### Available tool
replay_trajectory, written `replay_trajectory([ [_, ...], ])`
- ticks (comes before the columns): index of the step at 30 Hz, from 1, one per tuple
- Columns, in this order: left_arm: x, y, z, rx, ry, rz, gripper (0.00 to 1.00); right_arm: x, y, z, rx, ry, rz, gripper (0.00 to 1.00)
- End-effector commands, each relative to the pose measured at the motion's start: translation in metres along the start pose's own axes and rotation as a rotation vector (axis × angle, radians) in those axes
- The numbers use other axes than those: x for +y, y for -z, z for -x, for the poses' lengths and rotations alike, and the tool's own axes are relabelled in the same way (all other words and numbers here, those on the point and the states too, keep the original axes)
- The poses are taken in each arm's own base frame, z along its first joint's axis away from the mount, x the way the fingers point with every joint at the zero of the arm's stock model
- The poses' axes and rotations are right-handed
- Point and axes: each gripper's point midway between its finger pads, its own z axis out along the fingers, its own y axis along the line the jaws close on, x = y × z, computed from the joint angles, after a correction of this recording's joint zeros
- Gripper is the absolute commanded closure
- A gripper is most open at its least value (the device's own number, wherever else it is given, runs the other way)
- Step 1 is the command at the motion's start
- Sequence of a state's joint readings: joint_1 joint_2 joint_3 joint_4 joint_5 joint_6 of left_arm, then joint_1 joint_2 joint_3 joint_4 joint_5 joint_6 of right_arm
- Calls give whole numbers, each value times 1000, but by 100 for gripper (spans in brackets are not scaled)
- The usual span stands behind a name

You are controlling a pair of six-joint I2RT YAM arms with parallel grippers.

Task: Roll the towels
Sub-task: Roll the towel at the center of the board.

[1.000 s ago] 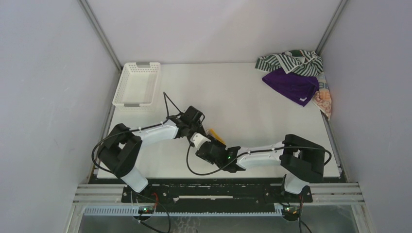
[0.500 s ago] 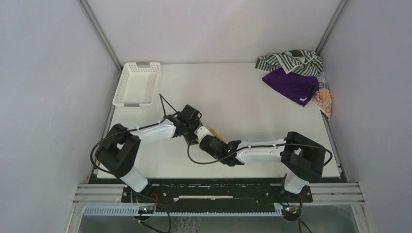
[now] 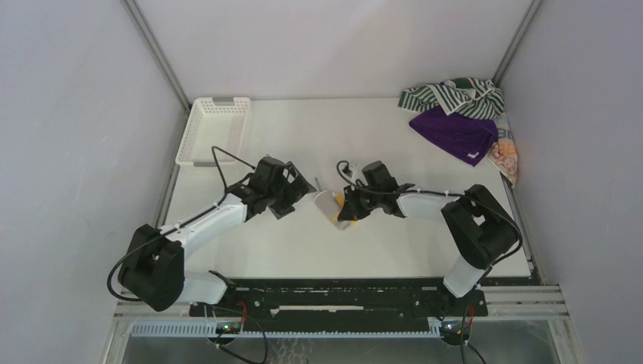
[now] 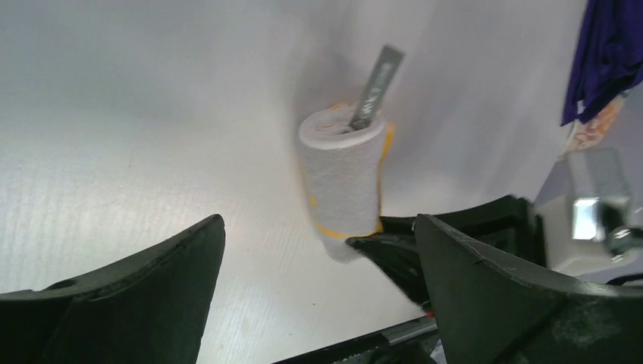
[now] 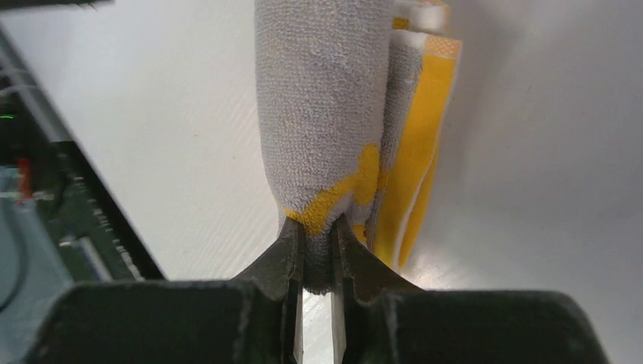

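The yellow-and-white terry towel (image 5: 326, 114) lay rolled into a tight tube near the middle of the white counter (image 3: 394, 243). A grey label tab (image 4: 375, 83) stuck out of its far end. My right pincer (image 5: 319, 241) was pressed together on the near end of the roll, pinching only the outer layers. My left pincer (image 3: 299, 201) stood spread wide just to the left of it, touching nothing. I could not tell whether the roll rested on the counter or hung just above it.

The other three waited in a heap in the far right corner: the green-and-white striped cloth (image 3: 451, 95), the solid purple cloth (image 3: 455, 133) and the orange patterned cloth (image 3: 506, 159). The white plastic lattice basket (image 3: 214, 130) sat at the far left.

I judged the risk to be unrolling. A loose yellow flap lay along the right side of the tube. With one end pinched and the other end free, any lift or swing could have let that flap peel away, or let the core slide out lengthwise.

A second earlier both pincers had crowded over the towel closer to the near edge, my left one half closed on it and my right one not yet shut. Since then my left had let go and drawn back leftward, and my right arm had swung round to reach in from the right.
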State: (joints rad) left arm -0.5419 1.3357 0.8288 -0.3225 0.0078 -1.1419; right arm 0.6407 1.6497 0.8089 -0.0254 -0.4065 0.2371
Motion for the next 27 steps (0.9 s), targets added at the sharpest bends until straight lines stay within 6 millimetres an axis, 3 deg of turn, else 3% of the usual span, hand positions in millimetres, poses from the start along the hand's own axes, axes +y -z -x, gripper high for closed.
replay_trajectory([
  [1,5,-8,-19,44,19,-32,0,7,-1,-51,183,-272,233,97],
  [10,-15,-25,-55,150,22,-96,2,-3,-7,-62,216,-556,379,93],
  [16,-10,-35,-63,175,49,-81,7,-16,-14,-79,264,-688,381,93],
  [27,6,-44,-78,178,133,-54,17,-23,-18,-78,262,-767,350,89],
])
